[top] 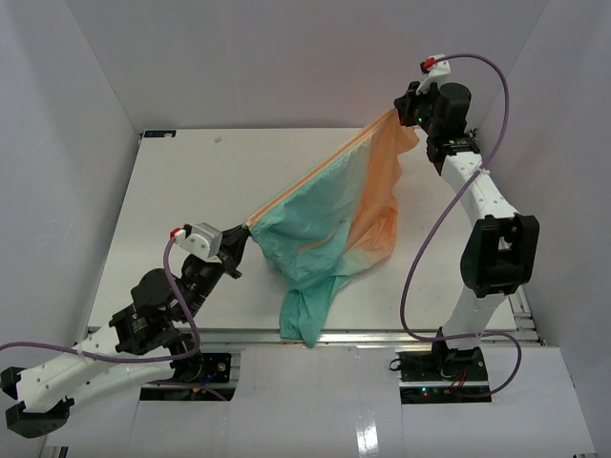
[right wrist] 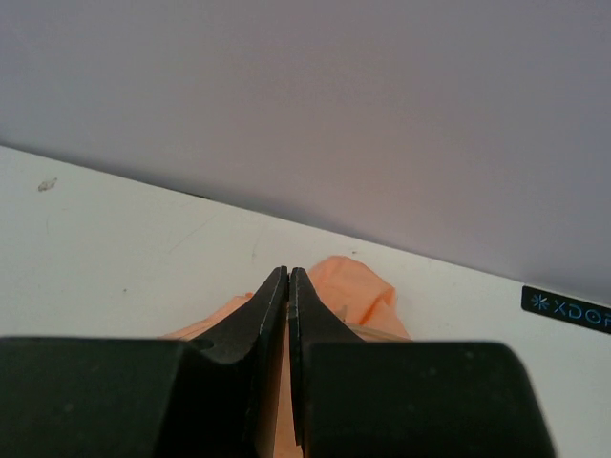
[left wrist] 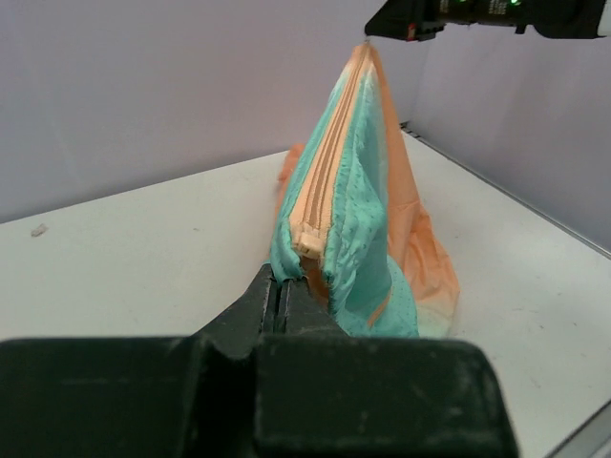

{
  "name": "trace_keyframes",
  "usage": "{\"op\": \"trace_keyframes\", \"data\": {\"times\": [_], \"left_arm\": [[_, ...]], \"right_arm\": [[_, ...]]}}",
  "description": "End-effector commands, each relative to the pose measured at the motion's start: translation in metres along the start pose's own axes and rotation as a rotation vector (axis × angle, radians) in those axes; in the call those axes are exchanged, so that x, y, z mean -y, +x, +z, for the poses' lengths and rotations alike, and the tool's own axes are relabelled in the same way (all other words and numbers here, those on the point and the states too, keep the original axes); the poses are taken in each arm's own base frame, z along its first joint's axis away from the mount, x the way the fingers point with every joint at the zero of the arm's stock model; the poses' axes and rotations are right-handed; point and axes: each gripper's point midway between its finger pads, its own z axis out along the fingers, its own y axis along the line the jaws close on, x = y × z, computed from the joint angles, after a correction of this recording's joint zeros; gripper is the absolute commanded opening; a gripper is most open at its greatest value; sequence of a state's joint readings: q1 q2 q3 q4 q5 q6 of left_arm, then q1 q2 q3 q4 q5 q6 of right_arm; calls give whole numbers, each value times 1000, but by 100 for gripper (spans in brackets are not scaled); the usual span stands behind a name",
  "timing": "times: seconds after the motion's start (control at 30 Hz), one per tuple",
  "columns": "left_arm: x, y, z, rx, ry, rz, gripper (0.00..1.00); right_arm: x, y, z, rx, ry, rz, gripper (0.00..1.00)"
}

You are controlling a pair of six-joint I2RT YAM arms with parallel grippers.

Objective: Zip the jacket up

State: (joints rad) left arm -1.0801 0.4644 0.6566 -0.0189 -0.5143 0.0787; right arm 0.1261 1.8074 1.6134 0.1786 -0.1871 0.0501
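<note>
The jacket hangs stretched in the air between my two grippers, peach-orange at the far right end and teal-green at the near left end, its zipper line pulled taut along the top edge. My left gripper is shut on the teal hem end by the zipper's bottom stop. My right gripper is shut on the orange top end; in the right wrist view orange fabric shows past the closed fingertips. The zipper teeth look closed along the run seen in the left wrist view.
The white table lies under the hanging jacket, with white walls on three sides. A sleeve or fold droops over the table's near edge. The right arm stands at the right side.
</note>
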Motion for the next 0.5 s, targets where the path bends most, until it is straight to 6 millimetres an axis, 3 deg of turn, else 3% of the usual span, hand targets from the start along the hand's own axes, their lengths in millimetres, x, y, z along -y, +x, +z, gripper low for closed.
{"op": "trace_keyframes", "data": {"times": [0.0,0.17,0.47], "left_arm": [[-46,-30,-15,104,-228,-92,0],[-74,-38,-35,186,-341,-145,0],[-97,-45,-49,207,-457,-154,0]], "right_arm": [[42,-29,13,59,83,-25,8],[48,-27,18,65,89,-17,8],[64,-25,24,72,148,-17,8]]}}
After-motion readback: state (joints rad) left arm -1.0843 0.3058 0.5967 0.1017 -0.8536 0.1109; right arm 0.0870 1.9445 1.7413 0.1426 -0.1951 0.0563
